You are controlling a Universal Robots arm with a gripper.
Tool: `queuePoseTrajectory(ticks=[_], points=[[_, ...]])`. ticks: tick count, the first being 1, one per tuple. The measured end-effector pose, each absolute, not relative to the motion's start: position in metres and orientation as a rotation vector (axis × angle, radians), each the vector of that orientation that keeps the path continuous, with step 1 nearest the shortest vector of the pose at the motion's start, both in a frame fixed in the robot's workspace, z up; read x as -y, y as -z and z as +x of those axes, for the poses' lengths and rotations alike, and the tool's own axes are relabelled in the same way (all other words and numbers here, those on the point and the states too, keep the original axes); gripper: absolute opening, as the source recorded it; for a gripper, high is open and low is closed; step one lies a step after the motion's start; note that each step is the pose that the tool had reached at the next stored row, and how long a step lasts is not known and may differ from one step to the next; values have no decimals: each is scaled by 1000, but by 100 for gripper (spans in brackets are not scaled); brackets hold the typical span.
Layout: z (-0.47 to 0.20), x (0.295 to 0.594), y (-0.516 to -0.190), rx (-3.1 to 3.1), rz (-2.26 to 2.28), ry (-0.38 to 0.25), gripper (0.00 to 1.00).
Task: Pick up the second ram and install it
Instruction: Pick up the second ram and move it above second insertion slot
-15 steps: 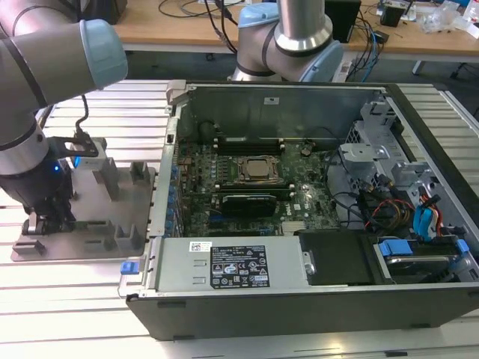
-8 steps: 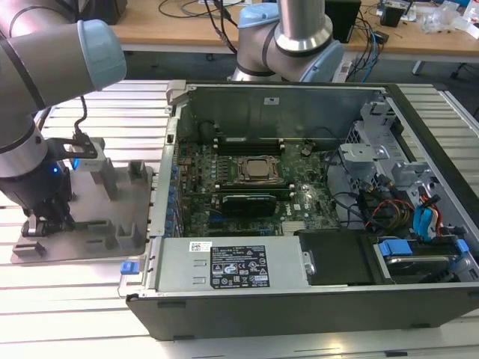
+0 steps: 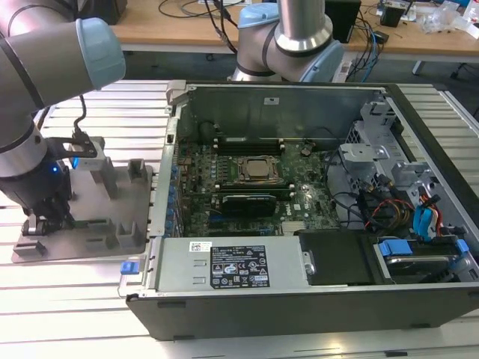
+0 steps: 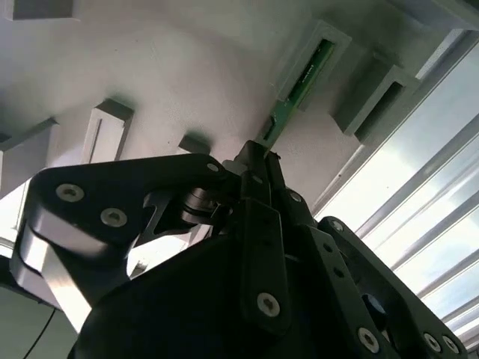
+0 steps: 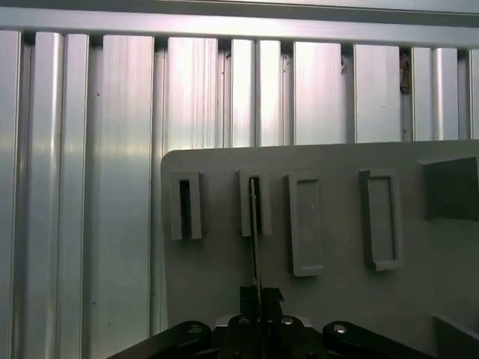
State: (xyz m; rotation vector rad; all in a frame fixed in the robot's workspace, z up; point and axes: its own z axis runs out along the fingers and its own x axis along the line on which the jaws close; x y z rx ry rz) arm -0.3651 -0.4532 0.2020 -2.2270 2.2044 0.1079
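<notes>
We see our pincer [image 4: 258, 153] clamped narrowly on the middle of the second ram [image 4: 301, 81]; its two ends sit in grey holder tray [image 3: 112, 224] slots, at the exterior view's left of the computer case [image 3: 299, 299].

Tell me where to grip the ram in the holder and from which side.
Grip the ram by the middle of its long top edge, a finger on each flat face, coming down from above. It stands thin and upright on its long edge, each end in a holder slot. The gripper looks shut on it.
</notes>
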Motion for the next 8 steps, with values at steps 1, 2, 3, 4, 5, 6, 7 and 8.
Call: queuePoseTrajectory(ticks=[1,2,3,4,5,6,7,8], points=[[-365,453,-207,-2205,-2227,-108,14],[-365,453,-215,-2204,-2227,-108,14],[-365,453,-223,-2204,-2227,-108,14],[-365,453,-230,-2204,-2227,-108,14],[-365,453,-236,-2204,-2227,-108,14],[-365,453,-244,-2204,-2227,-108,14],[-365,453,-254,-2204,-2227,-108,14],[-365,453,-259,-2204,-2227,-108,14]])
